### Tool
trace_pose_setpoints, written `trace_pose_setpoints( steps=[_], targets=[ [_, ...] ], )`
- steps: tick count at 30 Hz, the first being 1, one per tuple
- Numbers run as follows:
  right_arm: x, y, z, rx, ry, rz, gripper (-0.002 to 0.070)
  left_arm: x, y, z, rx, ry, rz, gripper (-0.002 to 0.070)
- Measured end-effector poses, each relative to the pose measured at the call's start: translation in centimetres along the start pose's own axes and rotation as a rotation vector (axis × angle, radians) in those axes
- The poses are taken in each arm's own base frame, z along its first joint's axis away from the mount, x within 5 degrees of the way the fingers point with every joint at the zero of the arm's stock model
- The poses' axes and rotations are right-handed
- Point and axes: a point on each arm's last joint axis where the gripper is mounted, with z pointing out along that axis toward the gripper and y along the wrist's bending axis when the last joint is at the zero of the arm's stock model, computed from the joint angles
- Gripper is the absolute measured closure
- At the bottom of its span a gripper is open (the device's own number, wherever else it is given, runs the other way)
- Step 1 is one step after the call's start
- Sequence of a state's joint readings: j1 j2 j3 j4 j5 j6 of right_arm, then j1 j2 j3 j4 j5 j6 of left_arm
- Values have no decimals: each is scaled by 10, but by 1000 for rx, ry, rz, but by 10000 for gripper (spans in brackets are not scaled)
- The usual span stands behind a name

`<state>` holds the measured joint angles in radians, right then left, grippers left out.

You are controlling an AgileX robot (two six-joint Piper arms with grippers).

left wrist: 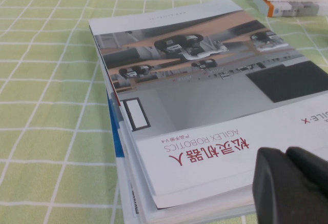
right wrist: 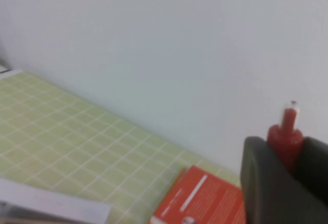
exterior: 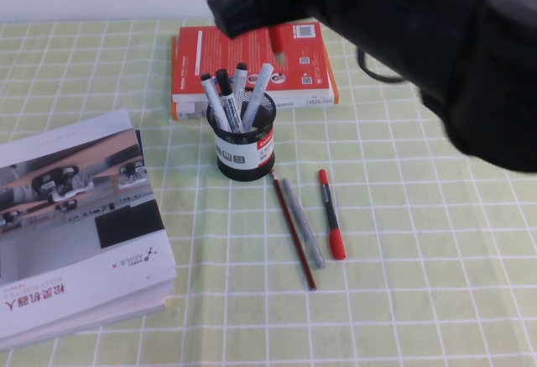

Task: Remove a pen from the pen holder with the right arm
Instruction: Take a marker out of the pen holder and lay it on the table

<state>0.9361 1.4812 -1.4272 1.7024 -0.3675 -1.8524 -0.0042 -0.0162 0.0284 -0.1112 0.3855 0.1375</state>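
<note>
Four white markers, three with black ends (exterior: 231, 98), stand in the one black mesh pen holder (exterior: 243, 150). In front of it, three more lie on the green checked counter (exterior: 419, 283): a thin dark-red stick (exterior: 294, 233), a grey pen (exterior: 304, 224) and a red marker (exterior: 331, 214). The right gripper (right wrist: 285, 149) is clamped on a fifth, a red pen (right wrist: 288, 124), raised above and behind the holder, over the two stacked orange-red books (exterior: 218, 60). The left gripper (left wrist: 287, 180), fingers together and empty, hovers over one stack of printed brochures (left wrist: 205, 111).
</note>
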Motion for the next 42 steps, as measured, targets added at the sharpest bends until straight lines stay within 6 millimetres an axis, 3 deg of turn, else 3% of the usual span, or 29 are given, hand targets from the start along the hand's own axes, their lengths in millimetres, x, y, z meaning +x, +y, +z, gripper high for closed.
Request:
trace_pose_setpoints(
  steps=[5,10,15,38,42],
  targets=[
    [15,-4,-24,-40,40,5,609,0,0,0,0,0,0,680],
    [32,-6,-36,-54,81,-42,610,0,0,0,0,0,0,680],
    [40,-7,-37,-31,108,-64,610,0,0,0,0,0,0,680],
    [40,-11,-38,0,115,-82,611,0,0,0,0,0,0,680],
    [44,-21,-34,1,112,45,611,0,0,0,0,0,0,680]
  ],
)
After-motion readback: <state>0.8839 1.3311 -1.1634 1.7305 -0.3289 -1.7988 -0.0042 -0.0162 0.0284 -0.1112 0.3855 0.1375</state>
